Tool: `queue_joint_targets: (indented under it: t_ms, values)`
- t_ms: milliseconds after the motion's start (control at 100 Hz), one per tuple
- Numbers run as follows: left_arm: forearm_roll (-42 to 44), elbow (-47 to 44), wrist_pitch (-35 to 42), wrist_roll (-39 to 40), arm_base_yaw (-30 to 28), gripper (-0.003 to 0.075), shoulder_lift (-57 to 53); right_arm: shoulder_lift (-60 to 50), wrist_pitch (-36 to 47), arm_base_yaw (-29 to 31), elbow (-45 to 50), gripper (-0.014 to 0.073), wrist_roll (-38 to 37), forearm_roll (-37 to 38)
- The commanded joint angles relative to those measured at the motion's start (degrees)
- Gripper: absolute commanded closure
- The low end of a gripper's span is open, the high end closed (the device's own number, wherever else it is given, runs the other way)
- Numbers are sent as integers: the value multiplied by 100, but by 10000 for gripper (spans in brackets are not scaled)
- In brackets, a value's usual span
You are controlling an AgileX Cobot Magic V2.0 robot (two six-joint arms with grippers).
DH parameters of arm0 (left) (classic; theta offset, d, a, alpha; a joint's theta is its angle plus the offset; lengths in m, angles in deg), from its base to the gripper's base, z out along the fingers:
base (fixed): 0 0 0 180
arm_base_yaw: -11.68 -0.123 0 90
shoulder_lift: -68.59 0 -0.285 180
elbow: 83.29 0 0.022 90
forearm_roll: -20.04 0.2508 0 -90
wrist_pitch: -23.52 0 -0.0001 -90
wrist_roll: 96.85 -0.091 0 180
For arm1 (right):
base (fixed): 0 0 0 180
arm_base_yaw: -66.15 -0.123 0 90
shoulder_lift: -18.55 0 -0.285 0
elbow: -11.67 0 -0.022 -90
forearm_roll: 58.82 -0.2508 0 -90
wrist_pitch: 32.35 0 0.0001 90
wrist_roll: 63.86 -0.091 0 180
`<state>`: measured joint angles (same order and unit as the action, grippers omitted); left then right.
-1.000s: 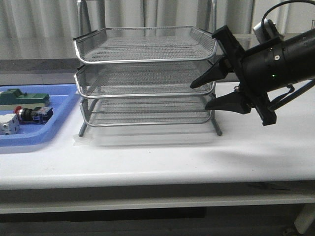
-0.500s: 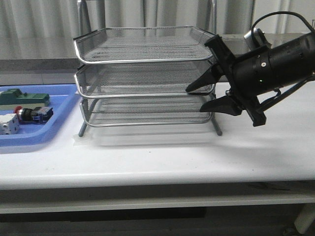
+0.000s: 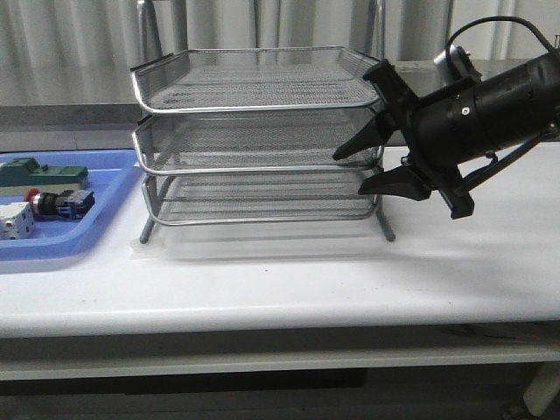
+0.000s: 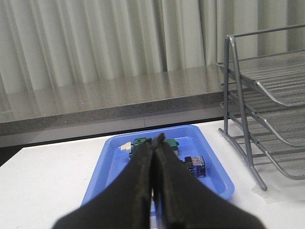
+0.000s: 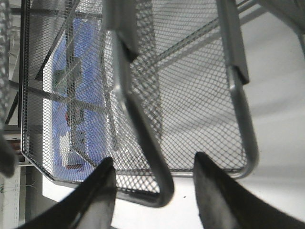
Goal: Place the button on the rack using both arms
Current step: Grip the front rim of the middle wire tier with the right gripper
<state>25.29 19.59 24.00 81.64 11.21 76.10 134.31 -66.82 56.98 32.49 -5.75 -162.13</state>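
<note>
My right hand (image 3: 354,169) is at the right end of the rack (image 3: 258,131), fingers part open and holding nothing. In the front view the upper fingertip (image 3: 343,153) sits level with the middle tier's front right corner, the lower fingertip (image 3: 367,187) about midway between that and the bottom tier's corner. From the right wrist view the two fingers (image 5: 93,191) straddle a rounded tray corner of the rack (image 5: 157,191); whether either finger touches the wire I cannot tell.

My left hand (image 4: 155,143) shows only in its own wrist view: fingers pressed together, nothing between them, pointing level toward the blue tray (image 4: 217,179).

The button (image 3: 54,203) lies on its side in the blue tray (image 3: 105,210) at the far left of the counter (image 3: 289,271), red head pointing left, blue rear block to the right. It is well apart from the rack. A green block (image 3: 39,173) lies just behind it and a white part (image 3: 16,220) just in front, to its left. In the left wrist view the button (image 4: 194,163) is partly hidden behind my fingers.

All three rack tiers hold nothing that I can see.
</note>
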Motion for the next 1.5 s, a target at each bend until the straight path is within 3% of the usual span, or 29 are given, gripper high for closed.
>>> queue_joint_targets:
  t_ms: [0, 930, 1260, 1490]
  values:
    - [-36, -313, 464, 50, 27, 741, -182, -247, -242, 4, -154, 203, 80, -771]
    - [-36, -313, 464, 50, 27, 741, -182, -201, -254, 10, -404, 209, 75, -766]
    - [-36, -313, 464, 50, 27, 741, -182, 4, -482, 10, -408, 494, 34, -766]
    - [-36, -313, 464, 50, 27, 741, -182, 30, -487, 10, -408, 529, 34, -766]
